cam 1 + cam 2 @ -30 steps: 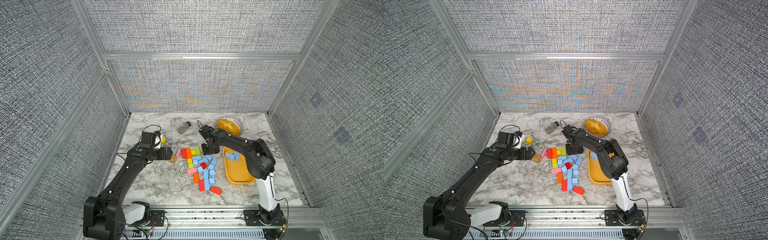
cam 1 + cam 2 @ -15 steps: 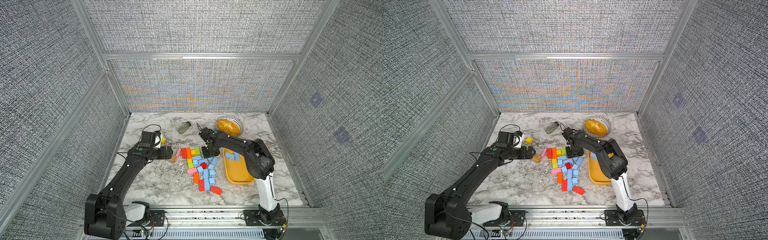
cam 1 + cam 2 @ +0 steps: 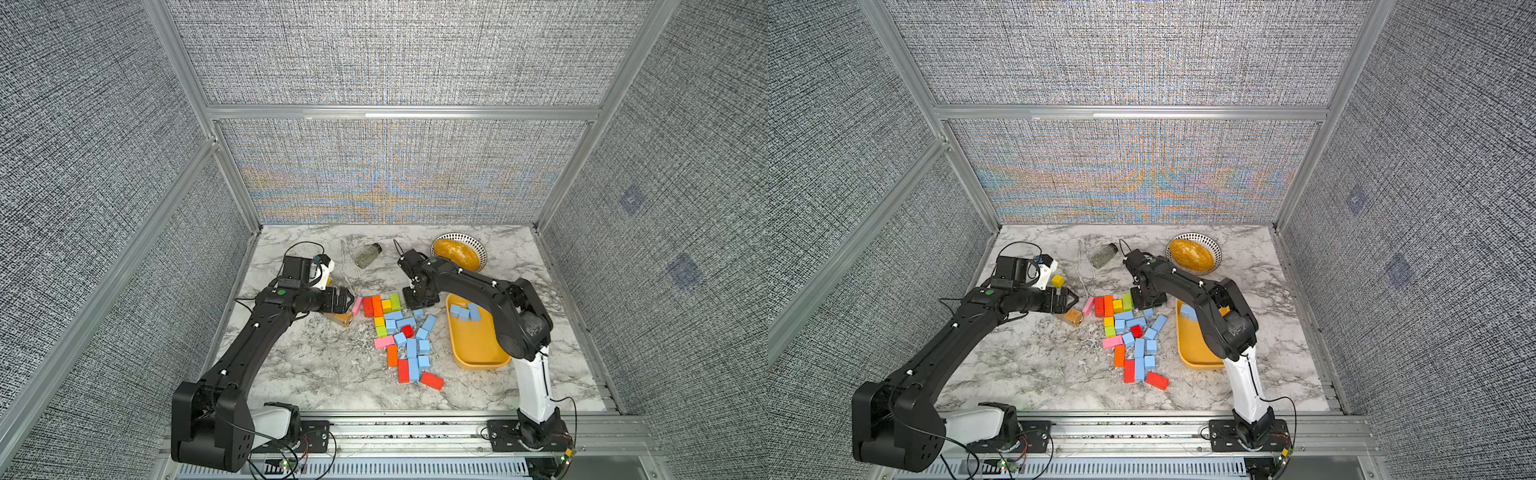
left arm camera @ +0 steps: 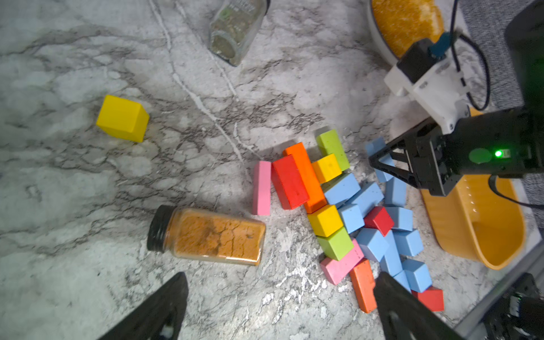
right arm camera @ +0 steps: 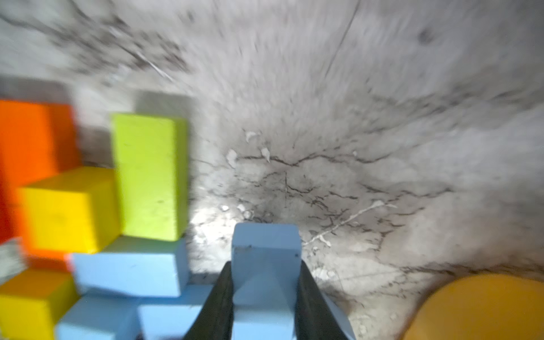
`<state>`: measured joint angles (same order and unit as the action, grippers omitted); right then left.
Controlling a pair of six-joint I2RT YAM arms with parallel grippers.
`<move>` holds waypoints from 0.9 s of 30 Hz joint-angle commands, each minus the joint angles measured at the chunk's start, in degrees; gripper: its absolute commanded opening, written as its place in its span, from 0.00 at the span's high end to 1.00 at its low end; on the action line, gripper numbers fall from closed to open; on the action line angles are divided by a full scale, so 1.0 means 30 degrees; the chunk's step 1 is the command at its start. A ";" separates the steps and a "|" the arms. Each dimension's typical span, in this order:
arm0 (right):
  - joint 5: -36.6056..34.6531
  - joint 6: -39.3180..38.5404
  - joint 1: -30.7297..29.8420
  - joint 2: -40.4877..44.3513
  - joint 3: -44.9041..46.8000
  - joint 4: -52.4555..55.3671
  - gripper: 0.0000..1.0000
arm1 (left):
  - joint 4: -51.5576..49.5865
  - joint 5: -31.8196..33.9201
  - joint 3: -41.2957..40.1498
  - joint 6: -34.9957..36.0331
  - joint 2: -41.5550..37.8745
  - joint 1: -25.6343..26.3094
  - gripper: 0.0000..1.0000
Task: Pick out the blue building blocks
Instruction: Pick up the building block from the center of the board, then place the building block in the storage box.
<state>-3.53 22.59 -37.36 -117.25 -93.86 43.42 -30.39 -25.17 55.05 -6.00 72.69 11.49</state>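
Observation:
Several blue building blocks (image 3: pixel 411 338) lie in a mixed pile mid-table, seen in both top views (image 3: pixel 1139 340) and in the left wrist view (image 4: pixel 369 244). Three more blue blocks (image 3: pixel 464 311) rest in the yellow tray (image 3: pixel 478 365). My right gripper (image 5: pixel 265 265) points down at the pile's far edge, shut on one blue block (image 5: pixel 266 244) that sits on the marble; in a top view the right gripper (image 3: pixel 419 302) hides most of it. My left gripper (image 4: pixel 281 279) is open and empty, hovering left of the pile (image 3: pixel 349 300).
Red, orange, yellow, green and pink blocks (image 3: pixel 376 305) are mixed into the pile. A jar of orange spice (image 4: pixel 212 235) lies by the left gripper. A yellow cube (image 4: pixel 122 117), a glass herb jar (image 3: pixel 368 254) and a bowl (image 3: pixel 457 249) sit farther back.
The right gripper's jaws have closed in on the blue block at the far edge of the pile. The left arm has moved a little up and to the right.

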 commanded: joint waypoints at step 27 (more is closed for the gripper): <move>-0.1191 -0.0264 0.7419 1.0922 1.1422 -0.0306 0.83 | 0.1742 -0.0314 0.6955 0.2143 0.7129 0.6726 0.05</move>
<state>-3.07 24.49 -16.05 -82.67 -58.85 40.03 -24.08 -27.09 74.41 -0.40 92.77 30.87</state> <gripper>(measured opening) 0.313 0.944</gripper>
